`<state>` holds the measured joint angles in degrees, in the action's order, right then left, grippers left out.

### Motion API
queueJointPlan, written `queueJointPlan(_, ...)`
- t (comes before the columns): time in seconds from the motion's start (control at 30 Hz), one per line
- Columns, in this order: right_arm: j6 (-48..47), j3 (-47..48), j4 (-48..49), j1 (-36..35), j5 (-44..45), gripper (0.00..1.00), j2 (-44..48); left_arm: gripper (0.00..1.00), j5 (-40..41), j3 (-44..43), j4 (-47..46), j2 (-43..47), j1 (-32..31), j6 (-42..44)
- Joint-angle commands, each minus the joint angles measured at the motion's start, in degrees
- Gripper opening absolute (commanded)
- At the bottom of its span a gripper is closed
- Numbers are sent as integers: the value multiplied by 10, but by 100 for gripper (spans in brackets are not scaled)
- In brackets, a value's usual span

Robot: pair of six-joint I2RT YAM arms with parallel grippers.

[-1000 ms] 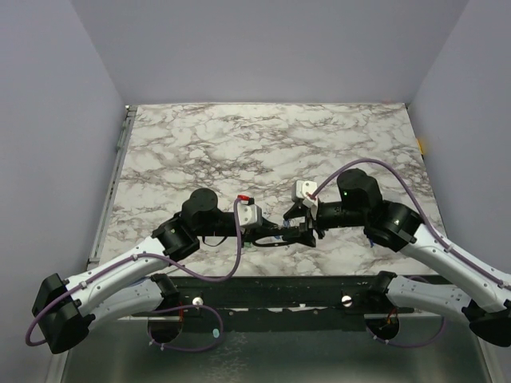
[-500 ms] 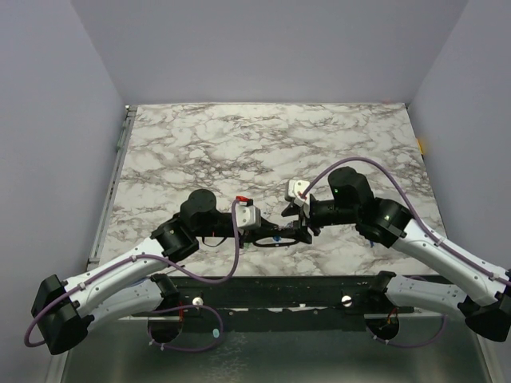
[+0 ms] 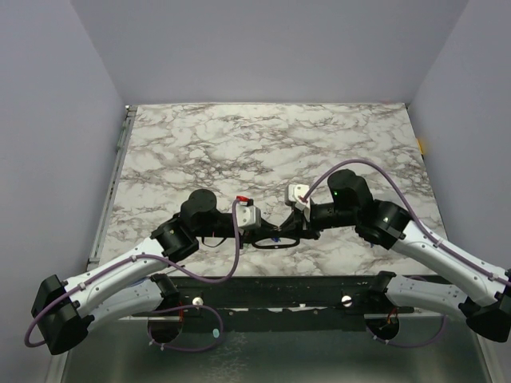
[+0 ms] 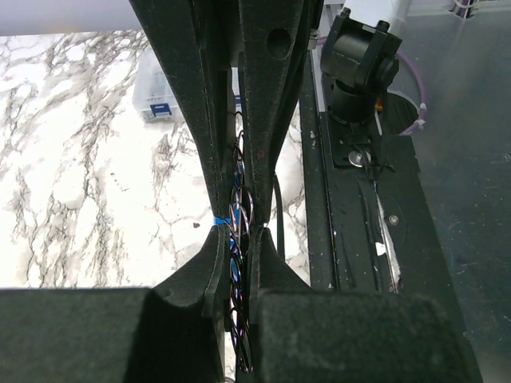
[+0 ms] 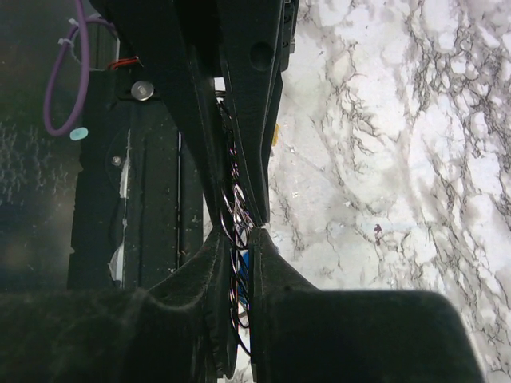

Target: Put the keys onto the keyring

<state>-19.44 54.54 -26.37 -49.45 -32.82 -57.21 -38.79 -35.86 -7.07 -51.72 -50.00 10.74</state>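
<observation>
Both grippers meet tip to tip well above the marble table's (image 3: 263,144) near edge. My left gripper (image 3: 268,237) (image 4: 237,231) is shut on the keyring (image 4: 239,199), whose thin dark wire loops run edge-on between its pads. A sliver of the blue key (image 4: 232,270) shows in that same narrow gap. My right gripper (image 3: 291,234) (image 5: 242,236) faces it and is shut on the same keyring (image 5: 234,209), with blue (image 5: 244,260) showing between its fingers too. Green and yellow keys are hidden; in the top view the ring shows below the fingers.
A black metal frame rail (image 3: 279,291) runs just below the table's near edge, right under the grippers. Purple cables (image 3: 239,255) loop from both arms. The right arm's base (image 4: 359,56) stands on the rail. Walls enclose three sides.
The right gripper has slid left toward the left gripper and closed its jaws on the ring. The left arm has held still, still clamped.
</observation>
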Motion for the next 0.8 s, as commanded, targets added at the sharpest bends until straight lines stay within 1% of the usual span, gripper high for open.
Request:
queueJointPlan(0.0,19,-10,31,1,-15,1,9,0,-7,-3,-31,9,-5,0)
queueJointPlan(0.03,20,-10,30,1,-14,1,11,0,1,-3,-30,11,-4,-1)
queueJointPlan(0.07,20,-10,27,1,-12,1,14,6,11,-4,-27,16,-4,0)
queueJointPlan(0.13,19,-10,23,1,-4,1,19,41,36,-4,-11,35,-4,12)
queueJointPlan(0.17,18,-10,17,1,-1,1,23,60,51,-2,-3,47,-2,18)
queueJointPlan(0.2,17,-11,14,1,3,1,27,68,67,0,-1,62,-1,23)
queueJointPlan(0.3,17,-14,2,1,13,1,38,79,103,10,1,108,8,35)
queueJointPlan(0.4,16,-19,-3,1,22,1,50,80,97,12,-1,135,17,36)
queueJointPlan(0.47,18,-19,-4,1,23,1,54,78,60,10,-14,134,26,24)
queueJointPlan(0.53,21,-14,-10,1,25,1,52,75,9,6,-39,110,34,4)
queueJointPlan(0.6,20,-8,-19,1,27,1,48,69,-39,-5,-60,74,35,-24)
queueJointPlan(0.67,19,-7,-19,1,26,1,50,60,-78,-19,-72,37,35,-41)
queueJointPlan(0.73,18,-10,-14,1,23,1,55,52,-95,-23,-97,18,34,-59)
queueJointPlan(0.77,18,-11,-13,1,22,1,57,46,-96,-23,-106,14,35,-65)
